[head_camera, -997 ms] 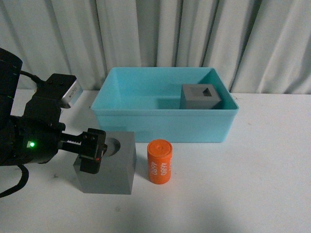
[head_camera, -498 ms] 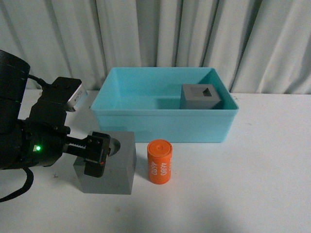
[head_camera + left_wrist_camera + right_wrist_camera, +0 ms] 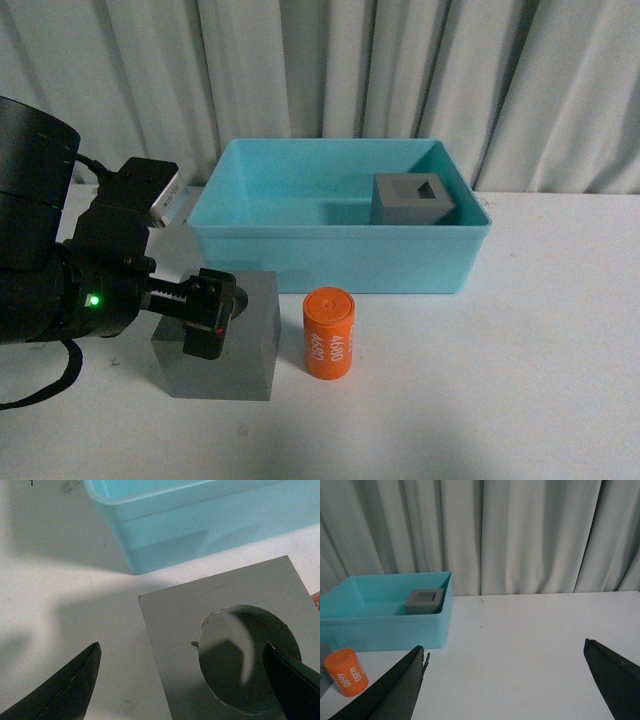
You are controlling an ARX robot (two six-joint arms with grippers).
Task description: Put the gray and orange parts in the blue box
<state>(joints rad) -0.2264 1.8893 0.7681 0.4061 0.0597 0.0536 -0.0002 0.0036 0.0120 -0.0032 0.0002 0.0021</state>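
The left hand hovers, spread wide and empty, over the gray cube with the round recess. In the wrist view one finger is over the bare desk, the other over the recess. I judge the step is reaching for this cube; next the hand should centre on it, descend and close. The cube is matte and stands on the desk before the blue box, near the orange cylinder. The cube with the square recess already sits in the box.

A flat white matte tabletop is backed along its far edge by a pale grey pleated fabric curtain, hung in vertical folds.
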